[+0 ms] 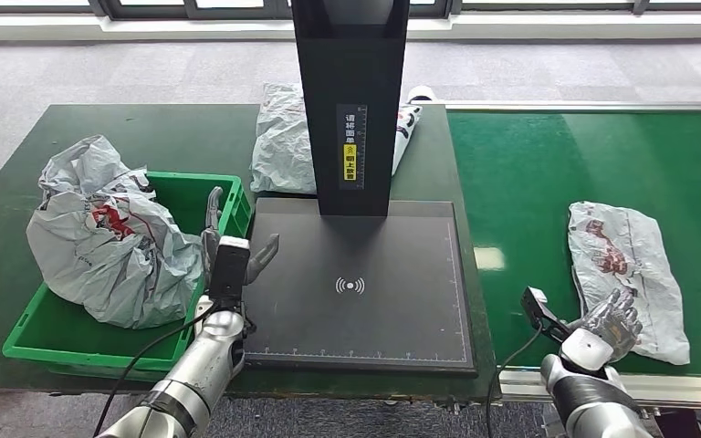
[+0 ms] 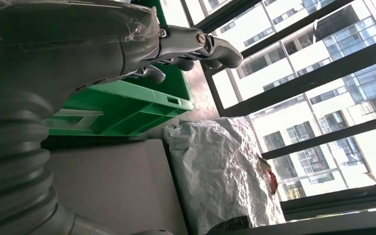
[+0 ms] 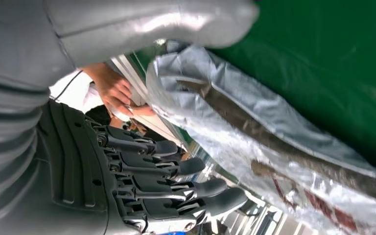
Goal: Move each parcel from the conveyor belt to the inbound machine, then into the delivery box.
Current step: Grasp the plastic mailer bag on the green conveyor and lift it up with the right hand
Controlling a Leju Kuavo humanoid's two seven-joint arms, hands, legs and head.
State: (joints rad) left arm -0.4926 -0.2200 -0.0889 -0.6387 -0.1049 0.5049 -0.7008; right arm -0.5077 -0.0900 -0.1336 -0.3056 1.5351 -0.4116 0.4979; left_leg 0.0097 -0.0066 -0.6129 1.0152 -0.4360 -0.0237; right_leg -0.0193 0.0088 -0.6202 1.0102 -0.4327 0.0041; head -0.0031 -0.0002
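A flat grey parcel (image 1: 627, 265) with red print lies on the green conveyor belt (image 1: 548, 173) at the right. My right hand (image 1: 610, 321) hovers at its near end, fingers spread and holding nothing; the parcel (image 3: 274, 142) shows close beside the fingers (image 3: 176, 181) in the right wrist view. My left hand (image 1: 233, 255) stands open and upright between the green delivery box (image 1: 32, 330) and the black inbound machine plate (image 1: 356, 287). A crumpled grey parcel (image 1: 109, 242) fills the box. Another grey parcel (image 1: 283, 137) lies behind the machine's black column (image 1: 351, 100), and this parcel (image 2: 220, 176) also appears in the left wrist view.
The dark green table (image 1: 164, 137) carries the box and machine. The conveyor's metal edge (image 1: 593, 388) runs along the front right. A person's hand (image 3: 110, 88) shows past the parcel in the right wrist view. Grey floor lies beyond the table.
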